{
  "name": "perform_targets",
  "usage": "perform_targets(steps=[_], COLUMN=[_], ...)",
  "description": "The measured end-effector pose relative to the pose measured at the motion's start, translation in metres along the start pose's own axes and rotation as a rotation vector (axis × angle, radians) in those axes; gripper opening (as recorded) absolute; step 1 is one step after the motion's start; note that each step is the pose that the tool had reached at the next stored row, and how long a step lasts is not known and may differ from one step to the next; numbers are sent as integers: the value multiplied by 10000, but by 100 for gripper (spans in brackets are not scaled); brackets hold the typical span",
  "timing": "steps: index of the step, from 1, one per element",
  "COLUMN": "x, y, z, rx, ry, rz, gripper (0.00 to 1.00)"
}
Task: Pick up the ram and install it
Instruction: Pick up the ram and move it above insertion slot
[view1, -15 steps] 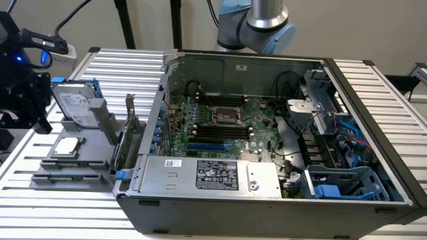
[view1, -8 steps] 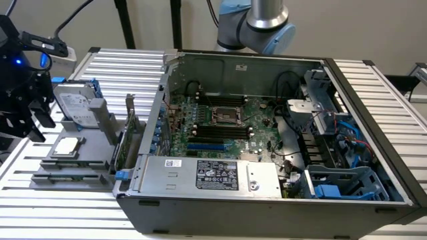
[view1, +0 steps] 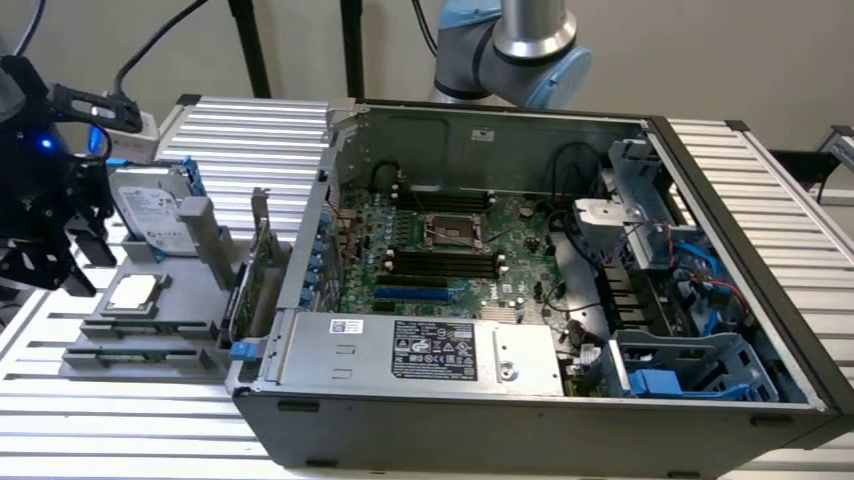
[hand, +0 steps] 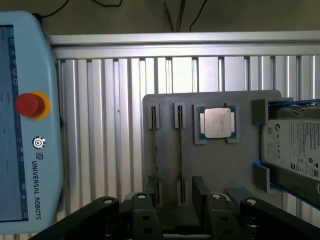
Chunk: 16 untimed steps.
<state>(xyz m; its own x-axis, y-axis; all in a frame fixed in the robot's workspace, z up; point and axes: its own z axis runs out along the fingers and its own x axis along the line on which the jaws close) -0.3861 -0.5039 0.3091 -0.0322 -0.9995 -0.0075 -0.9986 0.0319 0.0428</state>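
Note:
The ram shows as two thin sticks on edge in slots of the grey holder tray (hand: 220, 165): one ram stick (hand: 179, 150) runs in between my fingers, the other ram stick (hand: 155, 145) lies just beside one fingertip (hand: 151, 186). My gripper (hand: 176, 192) hangs open over the tray's end, its fingers well apart and gripping nothing. In the exterior view the gripper (view1: 60, 272) is at the far left above the tray (view1: 187, 330). The black motherboard slots (view1: 441, 263) sit inside the open computer case (view1: 534, 420).
A square silver processor (hand: 217, 123) and a hard drive (hand: 295, 150) also rest on the tray. An upright green expansion card (view1: 260, 265) stands between tray and case. A teach pendant (hand: 25, 115) lies on the ribbed table beside the tray. The power supply (view1: 427, 350) fills the case's front.

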Motion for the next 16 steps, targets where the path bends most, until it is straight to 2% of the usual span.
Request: perform_targets(steps=[16], x=[30], y=[-34], z=[290], rx=[-2], ry=[11], rz=[-277], gripper=[42])
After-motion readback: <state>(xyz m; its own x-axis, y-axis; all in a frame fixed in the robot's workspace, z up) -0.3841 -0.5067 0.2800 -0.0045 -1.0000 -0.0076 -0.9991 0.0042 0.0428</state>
